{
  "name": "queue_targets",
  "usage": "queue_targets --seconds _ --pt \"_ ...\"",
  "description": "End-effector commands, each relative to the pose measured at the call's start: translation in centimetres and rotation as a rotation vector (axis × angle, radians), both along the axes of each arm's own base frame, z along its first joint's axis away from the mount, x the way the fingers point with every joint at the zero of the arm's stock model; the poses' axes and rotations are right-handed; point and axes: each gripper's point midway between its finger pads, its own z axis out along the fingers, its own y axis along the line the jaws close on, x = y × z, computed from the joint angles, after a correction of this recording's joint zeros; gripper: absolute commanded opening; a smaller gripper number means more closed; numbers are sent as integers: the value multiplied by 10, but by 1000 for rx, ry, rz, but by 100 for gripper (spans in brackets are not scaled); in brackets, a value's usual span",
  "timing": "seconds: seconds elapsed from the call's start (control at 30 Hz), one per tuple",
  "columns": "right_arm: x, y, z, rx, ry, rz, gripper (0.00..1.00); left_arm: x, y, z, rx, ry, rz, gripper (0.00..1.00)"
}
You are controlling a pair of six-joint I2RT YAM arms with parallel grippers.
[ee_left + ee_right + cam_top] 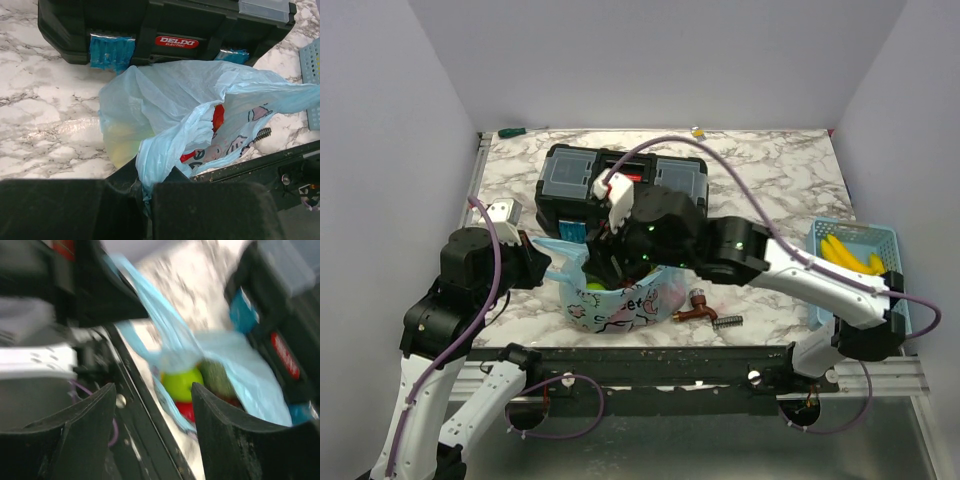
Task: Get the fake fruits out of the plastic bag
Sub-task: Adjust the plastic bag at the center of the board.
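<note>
The light-blue plastic bag (620, 300) with its pink cartoon print lies at the table's near edge, in front of the black toolbox (620, 190). My left gripper (145, 192) is shut on a bunched handle of the bag (165, 145). My right gripper (152, 405) is open and empty, hovering over the bag's mouth (200, 365). Inside I see a bright green fruit (181, 383), a red fruit (186, 410) under it and a darker green one (217, 380). In the left wrist view red (218, 117) and yellowish (120, 140) shapes show through the plastic.
A light-blue mesh basket (855, 262) at the right edge holds yellow bananas (845, 255). A brown tap-like part (695, 308) and a small spring (727, 321) lie right of the bag. The black front rail (650, 362) runs just below the bag.
</note>
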Motion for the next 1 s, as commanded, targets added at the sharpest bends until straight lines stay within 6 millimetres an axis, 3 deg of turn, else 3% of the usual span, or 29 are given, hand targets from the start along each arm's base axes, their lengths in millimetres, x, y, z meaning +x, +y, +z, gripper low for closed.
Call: queue_targets --seconds 0.0,0.07,0.2,0.5,0.63,0.83,0.97 --pt "18 -6 -58 -74 33 -159 59 -2 3 -2 -4 -2 21 0" --pt "24 -10 -73 -68 42 -216 49 -4 5 -4 1 3 23 0" --pt "29 -13 -108 -96 47 -272 40 -6 7 -6 3 -3 30 0" --pt "25 -12 -183 -148 83 -305 37 -6 15 -18 22 24 80 0" --pt "0 -14 -225 -194 165 -277 37 -6 25 -22 34 22 137 0" --pt "-62 -15 -283 -266 255 -210 37 -12 38 -32 26 41 228 0" --pt "-67 -17 -300 -282 274 -232 37 -21 33 -47 -9 84 220 0"
